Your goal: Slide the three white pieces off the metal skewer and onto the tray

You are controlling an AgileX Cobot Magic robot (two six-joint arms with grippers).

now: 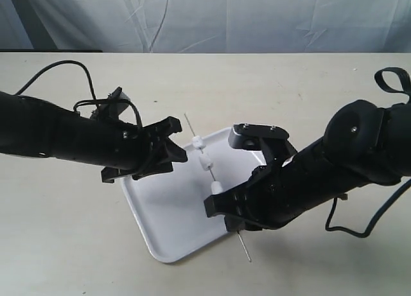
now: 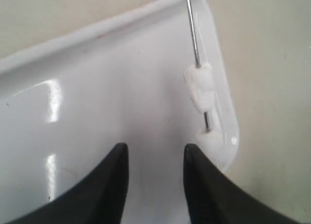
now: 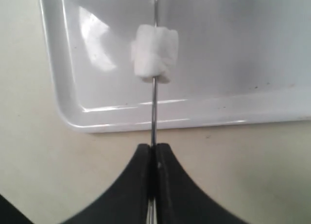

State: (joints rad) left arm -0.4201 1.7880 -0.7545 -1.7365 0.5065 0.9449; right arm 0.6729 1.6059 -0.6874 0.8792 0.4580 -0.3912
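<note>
Beige table (image 1: 289, 84): tray (image 1: 167, 212) beneath skewer (image 3: 154, 112) (three white pieces (image 1: 205, 162) threaded).

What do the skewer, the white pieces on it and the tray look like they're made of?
The skewer looks like metal, probably steel: thin, grey, glinting. The white pieces look soft and matte, marshmallow-like, with dented faces. The tray is likely glossy white plastic: sharp reflections, moulded rounded rim.
</note>
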